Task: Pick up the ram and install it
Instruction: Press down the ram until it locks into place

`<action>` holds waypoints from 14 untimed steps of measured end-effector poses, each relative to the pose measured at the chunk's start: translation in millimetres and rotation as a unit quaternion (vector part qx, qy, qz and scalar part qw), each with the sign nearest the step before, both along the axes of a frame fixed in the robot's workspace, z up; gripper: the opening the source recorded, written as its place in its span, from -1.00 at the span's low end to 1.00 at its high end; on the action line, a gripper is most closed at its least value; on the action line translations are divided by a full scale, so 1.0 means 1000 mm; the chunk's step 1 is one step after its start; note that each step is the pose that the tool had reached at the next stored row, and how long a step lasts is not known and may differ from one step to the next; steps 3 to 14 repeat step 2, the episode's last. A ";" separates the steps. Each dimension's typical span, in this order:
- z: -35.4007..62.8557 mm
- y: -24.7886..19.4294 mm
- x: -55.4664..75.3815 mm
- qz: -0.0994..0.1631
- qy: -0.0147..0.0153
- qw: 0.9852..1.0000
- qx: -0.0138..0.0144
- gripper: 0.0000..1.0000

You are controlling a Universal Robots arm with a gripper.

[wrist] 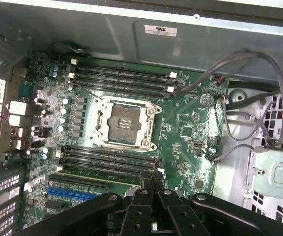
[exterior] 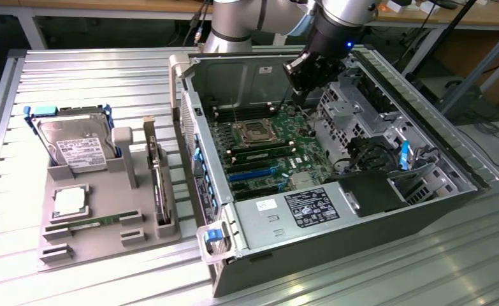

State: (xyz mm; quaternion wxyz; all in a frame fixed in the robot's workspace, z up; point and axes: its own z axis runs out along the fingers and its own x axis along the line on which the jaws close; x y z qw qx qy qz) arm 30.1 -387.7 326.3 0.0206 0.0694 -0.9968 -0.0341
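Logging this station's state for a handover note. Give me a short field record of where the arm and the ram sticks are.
gripper: inside the open computer case, over the motherboard memory slots
ram on tray: one green stick lying in the grey tray
ram in case: one green stick apparently seated beside the CPU socket

Tool: inside the open computer case, above the motherboard.
RAM: one stick seated beside the CPU socket.
Second RAM stick: in the grey tray on the worktop.
Hard drive: upright in the tray.
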 end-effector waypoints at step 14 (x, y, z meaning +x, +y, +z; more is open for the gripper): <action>0.0000 0.0000 0.000 0.000 0.000 1.000 0.000 -0.79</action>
